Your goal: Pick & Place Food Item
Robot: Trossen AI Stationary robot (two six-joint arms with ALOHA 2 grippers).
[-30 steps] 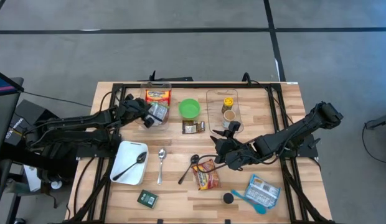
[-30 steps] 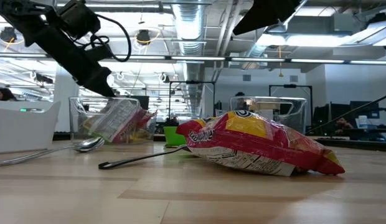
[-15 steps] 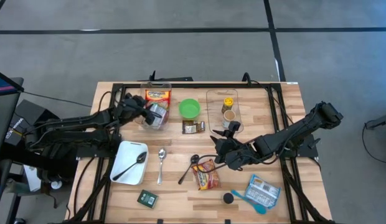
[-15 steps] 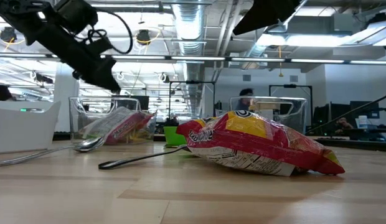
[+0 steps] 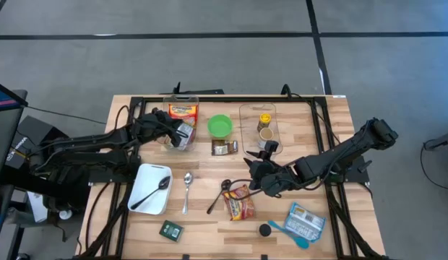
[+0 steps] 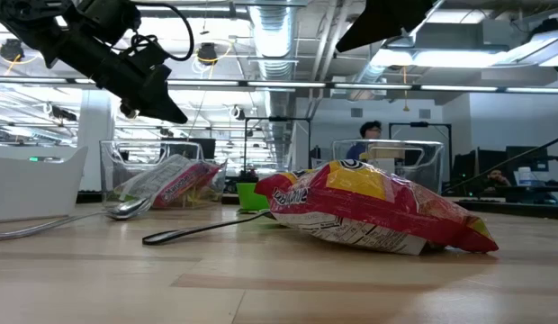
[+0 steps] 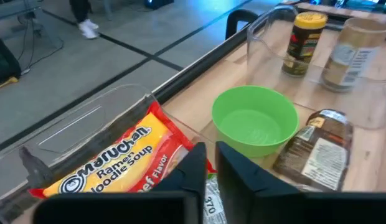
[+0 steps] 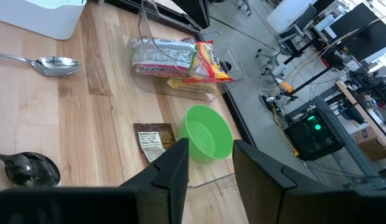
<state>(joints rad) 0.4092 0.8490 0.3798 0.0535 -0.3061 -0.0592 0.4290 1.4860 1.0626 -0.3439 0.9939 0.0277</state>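
lifted clear of the clear bin (image 5: 182,119), the left gripper (image 5: 168,124) is pinched shut and empty; the ramen packet (image 5: 183,132) inside could snag any return.

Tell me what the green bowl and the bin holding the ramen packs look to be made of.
Green bowl: probably plastic, one even opaque colour with a soft, dull sheen.
Bin: clear rigid plastic, likely acrylic; the floor and the ramen packs show through its walls, and its edges catch light.

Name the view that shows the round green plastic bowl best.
The left wrist view: the round green plastic bowl fills the middle, empty inside. The right wrist view shows it smaller, the high view tiny, and the low view only a sliver.
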